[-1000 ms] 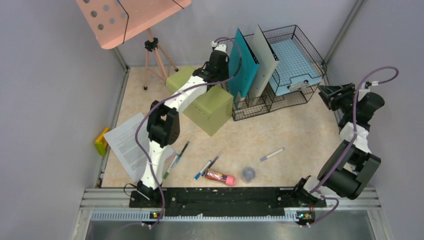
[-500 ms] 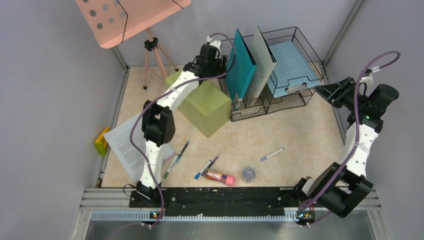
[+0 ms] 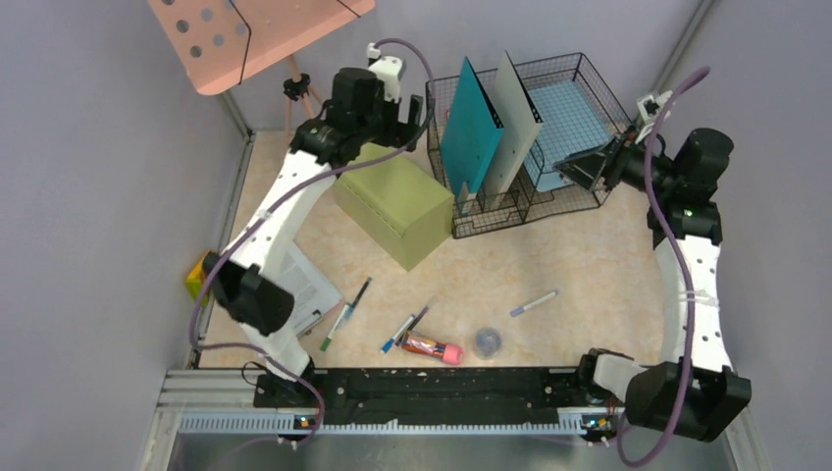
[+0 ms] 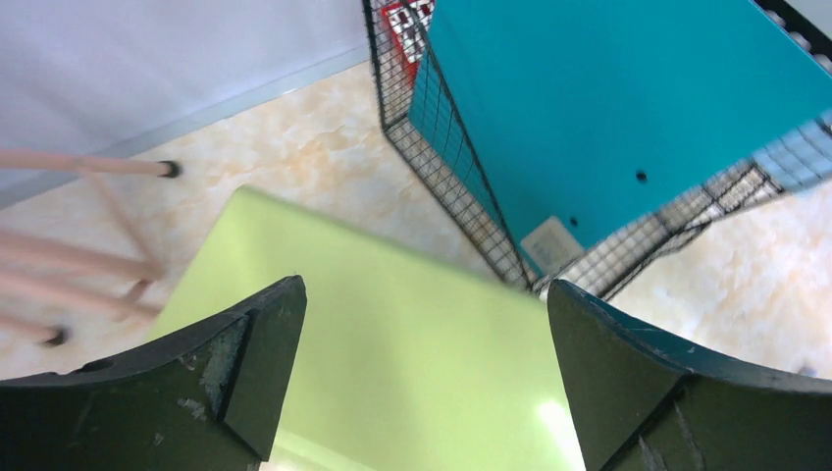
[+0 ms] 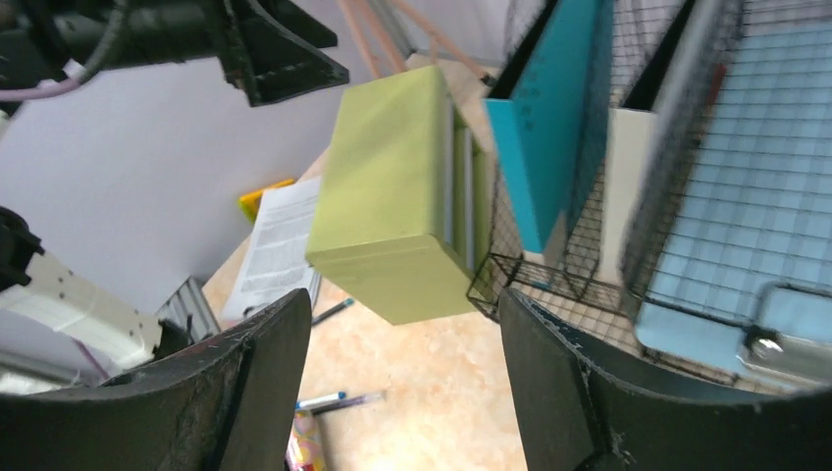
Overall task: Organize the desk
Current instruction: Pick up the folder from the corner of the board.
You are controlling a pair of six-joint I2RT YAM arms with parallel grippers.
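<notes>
The desk (image 3: 589,255) is a beige marbled top. Loose on it lie a blue-capped pen (image 3: 533,302), two more pens (image 3: 404,329), a green pen (image 3: 348,309), a red-and-pink tube (image 3: 432,345), a round bluish lid (image 3: 488,340) and printed sheets (image 3: 306,283). My left gripper (image 3: 407,123) (image 4: 424,285) hangs open and empty above the olive-green drawer box (image 3: 397,201) (image 4: 392,373), beside the teal folder (image 3: 471,128) (image 4: 608,108). My right gripper (image 3: 581,167) (image 5: 404,294) is open and empty in the air, in front of the light-blue tray (image 3: 579,128).
A black wire rack (image 3: 579,196) at the back holds the teal folder, a grey-white folder (image 3: 515,118) and the tray. A pink music stand (image 3: 255,34) on a tripod (image 3: 294,93) fills the back left corner. A yellow object (image 3: 199,278) lies against the left wall.
My left gripper opened wide and drew back left and up from the teal folder. My right arm swung in from the right wall toward the wire rack, its jaws opening wider.
</notes>
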